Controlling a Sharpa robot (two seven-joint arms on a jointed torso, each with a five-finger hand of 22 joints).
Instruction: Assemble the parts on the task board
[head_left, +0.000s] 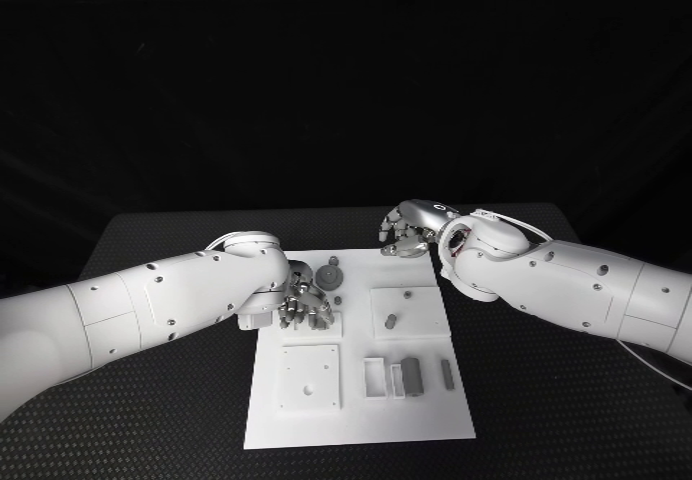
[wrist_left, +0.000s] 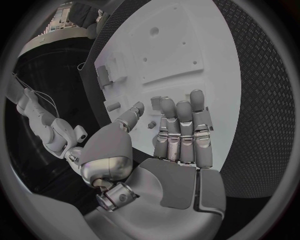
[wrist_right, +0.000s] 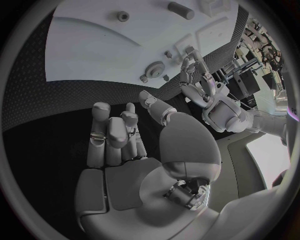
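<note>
We work at a black table (head_left: 173, 240) under a dark backdrop. The board (head_left: 361, 425) lies mid-table, its parts (head_left: 411, 373) mostly loose, one gear (head_left: 333, 274) near the far edge. Our left hand (head_left: 304, 305) hovers there, fingers partly curled, empty; our right hand (head_left: 411, 228) likewise. We judge assembly barely begun. No writing legible.

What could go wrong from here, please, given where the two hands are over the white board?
The left hand hangs low over the board near the small gear and holds nothing; coming down, its fingers might knock the gear or the peg aside. The right hand is past the board's far edge, its fingers partly curled, so a reach could brush the rim.
</note>
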